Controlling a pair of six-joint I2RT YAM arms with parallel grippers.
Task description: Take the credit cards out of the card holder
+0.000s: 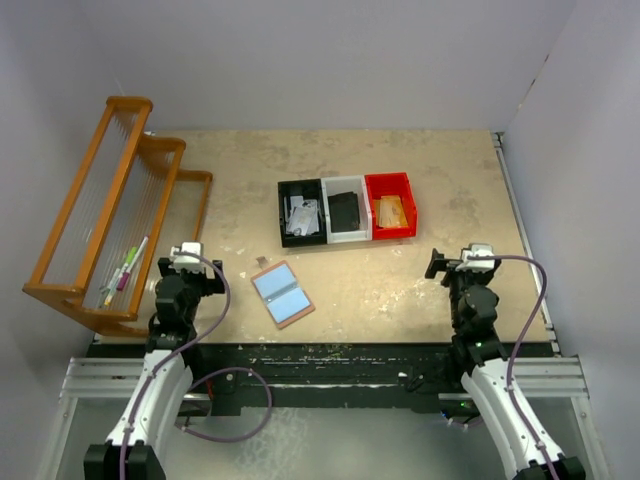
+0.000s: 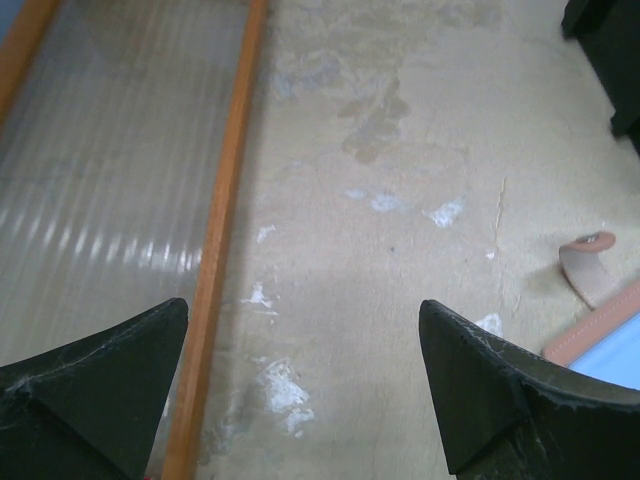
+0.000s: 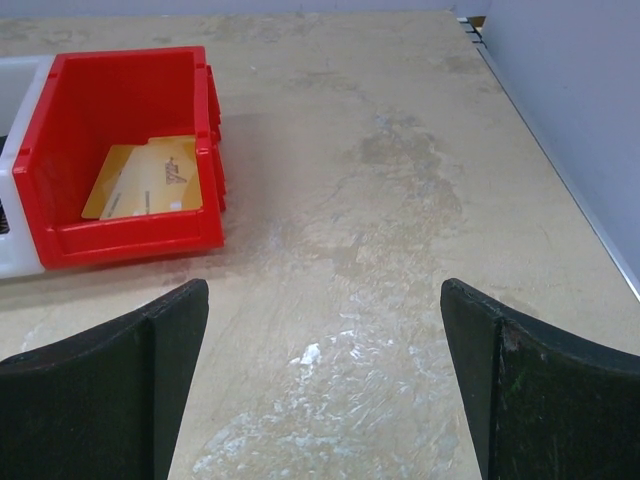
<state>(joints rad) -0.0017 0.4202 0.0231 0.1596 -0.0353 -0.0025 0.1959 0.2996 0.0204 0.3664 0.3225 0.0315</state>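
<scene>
Nearest to me, the left gripper [image 1: 186, 258] hangs just left of the small salmon-pink, leather-like bifold card holder [image 1: 282, 293]. Its two black fingers [image 2: 110, 380] are spread as wide as they go, gripping nothing and touching nothing, with bare table and an orange wooden rail showing between them. The right gripper [image 1: 452, 265] sits well to the right of the card holder, its jaws just as wide apart and empty above the surface. The card holder lies flat and opened out between the two arms, closer to the left one, with its light blue lining facing up and a small tab [image 2: 588, 262] sticking out at its far left corner. It is too small from here to tell whether any cards sit in it. The surface is a worn beige tabletop [image 1: 420, 300], scuffed and stained pale in patches. Beyond the card holder and a little right, three small plastic bins stand touching in a row: a black bin [image 1: 301, 212], a white bin [image 1: 346, 208] and a red bin [image 1: 391, 204]. Some tan-orange flat papers lie in the red one. Far left of the card holder leans an orange wooden rack [image 1: 110, 210] with clear ribbed panels and a few pens [image 1: 125, 268] low in it. Plain pale grey walls [image 1: 330, 60] close in the table behind and on both sides.
</scene>
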